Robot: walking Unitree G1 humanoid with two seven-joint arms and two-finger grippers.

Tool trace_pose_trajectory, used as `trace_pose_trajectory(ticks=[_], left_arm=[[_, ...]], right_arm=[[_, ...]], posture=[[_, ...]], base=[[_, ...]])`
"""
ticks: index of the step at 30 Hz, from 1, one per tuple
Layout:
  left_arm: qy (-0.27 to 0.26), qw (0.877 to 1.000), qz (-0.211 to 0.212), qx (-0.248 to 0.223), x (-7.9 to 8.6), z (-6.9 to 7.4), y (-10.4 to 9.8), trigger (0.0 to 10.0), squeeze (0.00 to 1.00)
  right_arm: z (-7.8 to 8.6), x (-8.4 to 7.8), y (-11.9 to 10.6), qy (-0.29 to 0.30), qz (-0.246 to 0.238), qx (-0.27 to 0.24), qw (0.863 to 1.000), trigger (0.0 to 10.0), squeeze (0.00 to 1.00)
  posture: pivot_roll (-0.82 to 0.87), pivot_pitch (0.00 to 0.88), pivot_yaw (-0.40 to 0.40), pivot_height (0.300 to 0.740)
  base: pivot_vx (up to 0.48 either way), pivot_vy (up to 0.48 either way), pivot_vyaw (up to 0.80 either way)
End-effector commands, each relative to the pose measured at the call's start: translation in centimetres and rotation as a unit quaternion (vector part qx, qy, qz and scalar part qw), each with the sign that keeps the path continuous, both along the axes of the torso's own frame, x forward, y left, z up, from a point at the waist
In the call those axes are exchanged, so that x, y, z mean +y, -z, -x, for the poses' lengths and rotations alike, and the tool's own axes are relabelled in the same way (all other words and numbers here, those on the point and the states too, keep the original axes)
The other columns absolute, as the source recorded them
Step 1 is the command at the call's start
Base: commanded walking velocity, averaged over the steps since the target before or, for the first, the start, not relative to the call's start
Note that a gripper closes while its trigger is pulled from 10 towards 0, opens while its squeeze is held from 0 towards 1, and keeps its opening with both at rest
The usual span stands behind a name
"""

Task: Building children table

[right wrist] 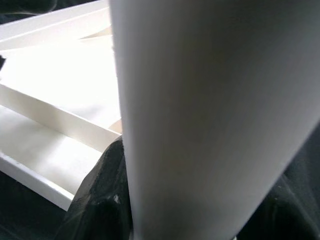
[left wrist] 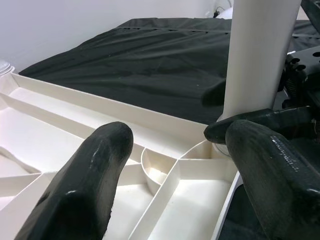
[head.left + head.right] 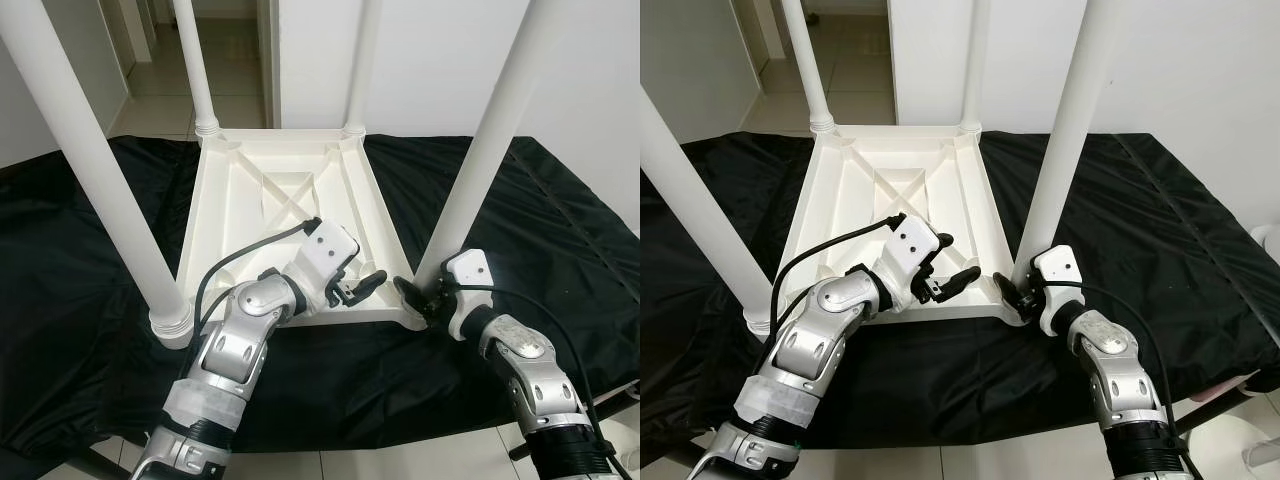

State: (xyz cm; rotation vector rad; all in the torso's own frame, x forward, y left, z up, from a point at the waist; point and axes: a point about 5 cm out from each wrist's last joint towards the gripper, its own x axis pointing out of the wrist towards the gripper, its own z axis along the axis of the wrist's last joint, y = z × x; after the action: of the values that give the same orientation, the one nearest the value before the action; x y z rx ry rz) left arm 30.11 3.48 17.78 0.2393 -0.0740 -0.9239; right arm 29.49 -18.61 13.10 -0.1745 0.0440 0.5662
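Note:
A white children's table (image 3: 290,200) lies upside down on a black cloth, with its four white legs pointing up. My left gripper (image 3: 366,287) is open and hovers just over the table's near rim, pointing toward the near-right corner; its fingers (image 2: 100,165) stand wide apart above the ribbed underside. At that corner my right gripper (image 3: 417,298) is shut on the base of the near-right leg (image 3: 490,140). In the right wrist view this leg (image 1: 210,120) is very close, with one black finger (image 1: 102,190) pressed against it.
The black cloth (image 3: 90,340) covers a low platform whose front edge runs just before me, with tiled floor (image 3: 380,465) below. The near-left leg (image 3: 90,150) rises steeply at my left. A white wall and a doorway (image 3: 230,60) lie behind the far legs.

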Motion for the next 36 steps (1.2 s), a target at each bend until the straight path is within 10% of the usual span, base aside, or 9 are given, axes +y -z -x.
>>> trace_pose_trajectory(ticks=[1,6,7,17,30,36], left_arm=[[-0.058,0.998,0.009,-0.015,0.2,-0.6,-0.3,10.0,0.00],[-0.057,0.998,0.008,-0.016,0.2,-0.7,-0.4,10.0,0.00],[-0.056,0.998,0.007,-0.016,0.2,-0.7,-0.4,10.0,0.00],[-0.052,0.999,0.007,-0.015,0.1,-0.6,-0.3,10.0,0.00],[-0.048,0.999,0.007,-0.013,0.0,-0.4,-0.1,10.0,0.00],[-0.050,0.999,0.007,-0.014,0.0,-0.4,-0.2,10.0,0.00]], right_arm=[[0.4,0.5,1.5,-0.032,0.020,0.034,0.999,0.0,0.00],[0.4,0.5,1.5,-0.036,0.017,0.032,0.999,0.0,0.00],[0.4,0.6,1.4,-0.025,0.004,0.031,0.999,10.0,0.00],[-0.1,0.9,1.3,0.096,-0.017,0.017,0.995,10.0,0.00],[0.9,4.9,0.5,0.346,-0.133,-0.005,0.929,10.0,0.00],[0.9,5.8,0.6,0.338,-0.141,0.000,0.931,10.0,0.00]], posture=[[-0.03,0.000,-0.014,0.740],[-0.04,0.000,-0.008,0.740],[-0.04,0.000,-0.006,0.740],[-0.05,0.000,-0.003,0.740],[-0.04,0.000,-0.005,0.740],[-0.03,0.000,-0.013,0.740]], base=[[0.000,0.000,0.00],[0.000,0.000,0.00],[0.000,0.000,0.00],[0.000,0.000,0.00],[0.000,0.000,0.00],[0.000,0.000,0.00]])
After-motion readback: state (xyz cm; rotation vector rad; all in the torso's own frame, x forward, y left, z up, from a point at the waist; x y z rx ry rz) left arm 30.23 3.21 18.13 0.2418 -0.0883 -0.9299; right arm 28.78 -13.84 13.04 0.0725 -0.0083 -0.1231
